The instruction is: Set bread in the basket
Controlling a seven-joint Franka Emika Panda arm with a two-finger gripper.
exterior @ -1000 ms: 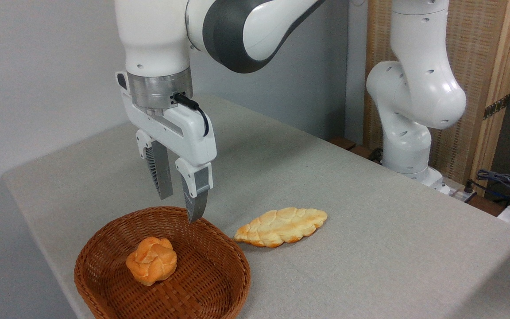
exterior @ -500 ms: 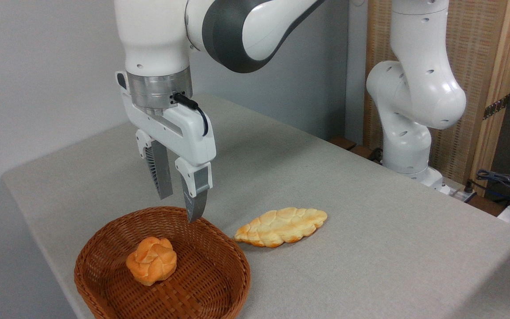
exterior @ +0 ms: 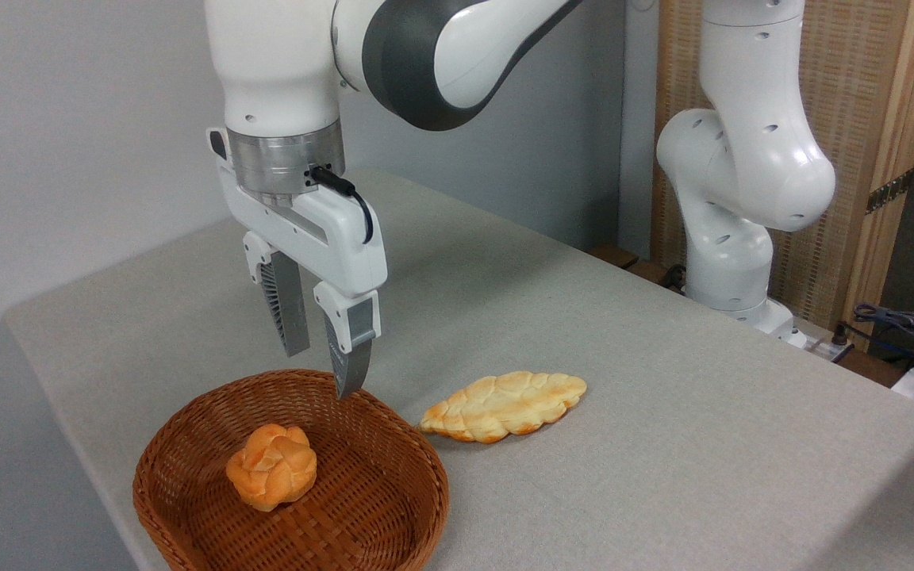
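Note:
The bread (exterior: 505,405), a long flat braided loaf in pale cream with golden patches, lies on the grey table just right of the basket (exterior: 425,468). That basket is round, shallow and reddish-brown wicker, at the table's front left. My gripper (exterior: 322,371) hangs open above the basket's back rim, left of the bread and well apart from it, fingers pointing down with nothing between them.
A small round orange knotted bun (exterior: 272,465) sits inside the basket. The arm's white base (exterior: 731,262) stands at the table's back right. Cables and a wooden panel are beyond the right edge. The table's front-left corner is close to the basket.

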